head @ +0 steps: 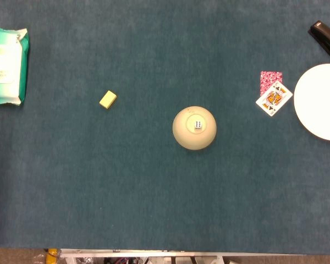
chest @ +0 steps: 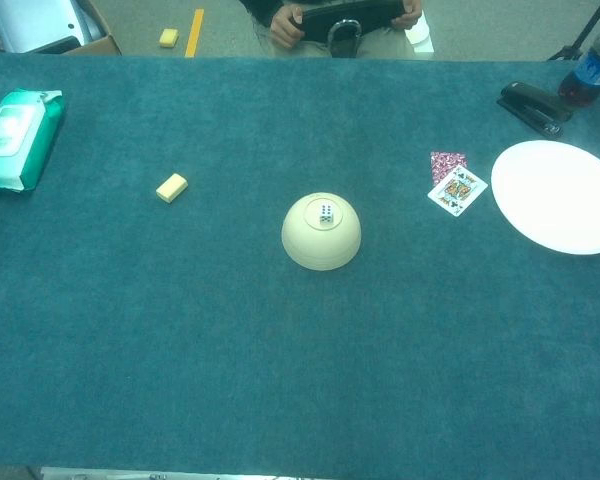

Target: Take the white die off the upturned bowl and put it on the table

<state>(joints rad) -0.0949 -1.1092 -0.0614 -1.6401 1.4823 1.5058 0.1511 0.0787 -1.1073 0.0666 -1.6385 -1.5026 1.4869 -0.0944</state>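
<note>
A small white die sits on the flat base of a cream bowl turned upside down near the middle of the blue-green table. The die rests level on top, with dark pips showing. Neither of my hands appears in the head view or the chest view.
A yellow block lies left of the bowl. A pack of wipes is at the far left. Playing cards, a white plate and a black stapler are at the right.
</note>
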